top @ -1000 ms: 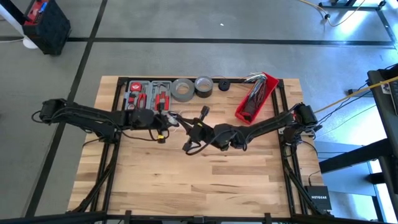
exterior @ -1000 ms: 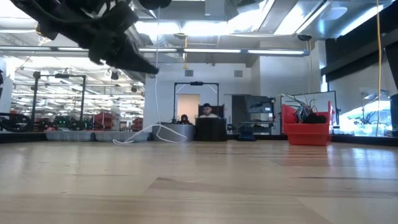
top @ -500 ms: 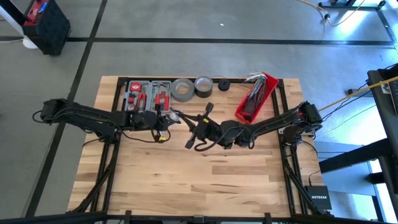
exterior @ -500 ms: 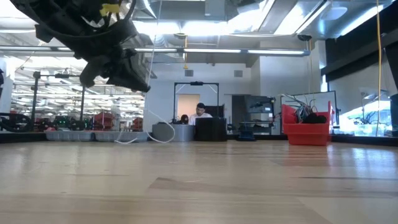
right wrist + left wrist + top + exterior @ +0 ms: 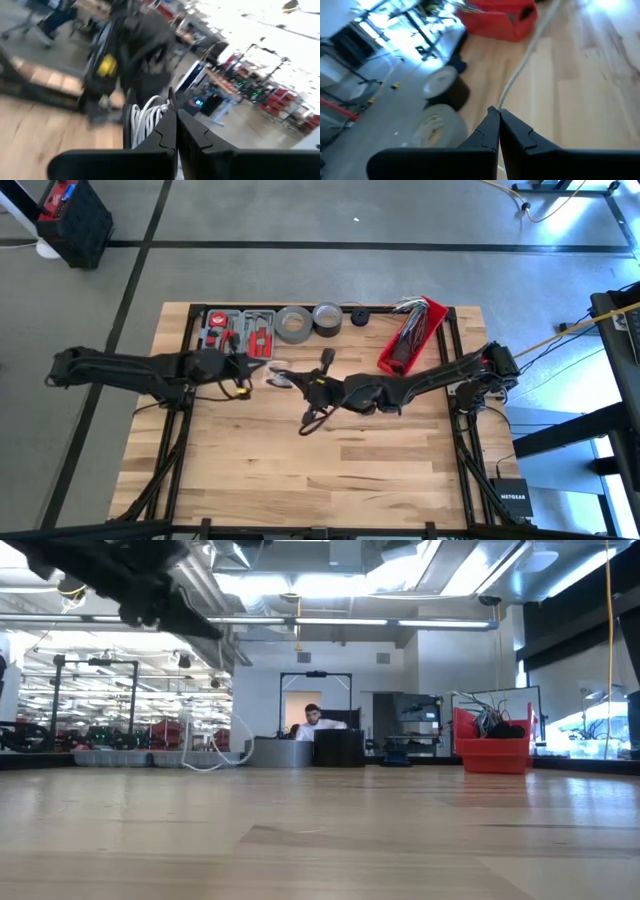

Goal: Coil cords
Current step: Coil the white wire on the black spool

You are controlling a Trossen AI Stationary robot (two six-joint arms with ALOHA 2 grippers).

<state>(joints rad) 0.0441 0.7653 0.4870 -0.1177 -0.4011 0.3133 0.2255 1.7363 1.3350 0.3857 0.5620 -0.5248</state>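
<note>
Partly wound, the cord [image 5: 145, 119] sat in loops beside the closed right gripper [image 5: 176, 117]. The left gripper [image 5: 498, 116], fingers pinched shut on the cord's loose length, left more to coil.

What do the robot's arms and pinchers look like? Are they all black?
Mostly. Both arms are dark, thin and jointed, with black cables running along them. The left arm has a small yellow mark near its wrist. The left gripper and right gripper each end in two flat, pointed black fingers.
</note>
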